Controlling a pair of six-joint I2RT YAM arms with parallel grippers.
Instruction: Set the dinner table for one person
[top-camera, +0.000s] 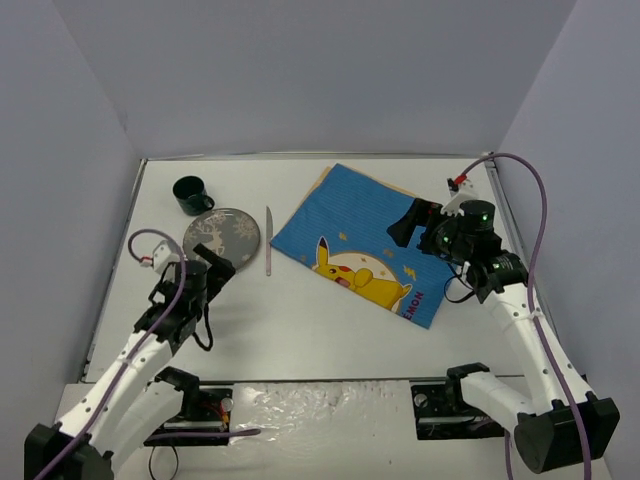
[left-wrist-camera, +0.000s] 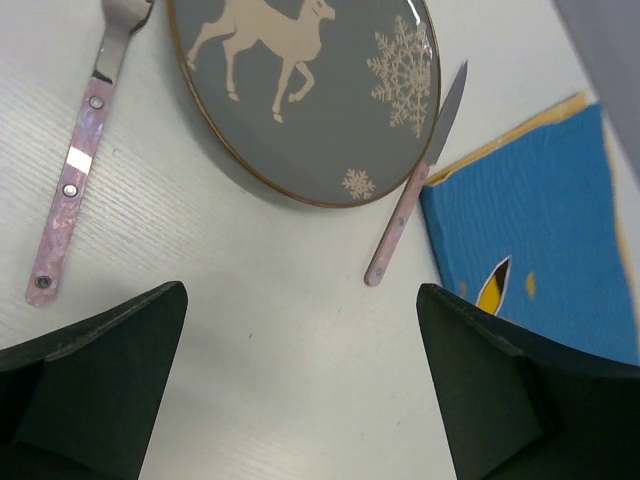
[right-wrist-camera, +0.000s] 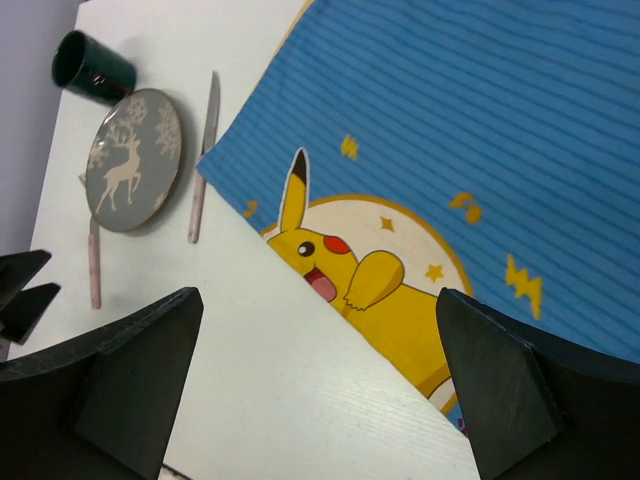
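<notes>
The table (top-camera: 300, 320) is white. The placemat (top-camera: 365, 215) is finely striped blue with a yellow cartoon figure. The plate (top-camera: 222, 236) is grey, brown-rimmed, with a cream reindeer and snowflakes. The mug (top-camera: 192, 195) is dark green. The knife (top-camera: 268, 240) and fork (left-wrist-camera: 75, 170) have mottled pink handles.

Dinner table (top-camera: 300, 320): big flat white rect. top, thin metal edging, faint wood grain.

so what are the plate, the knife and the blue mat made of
Plate: probably glazed ceramic. It is grey with a cream deer and snowflakes, a thin brown rim and a soft sheen.
Knife: shiny metal blade. The mottled pink handle could be plastic or resin.
Blue mat: looks like matte woven cloth, with fine ribbed stripes and a printed cartoon.
</notes>
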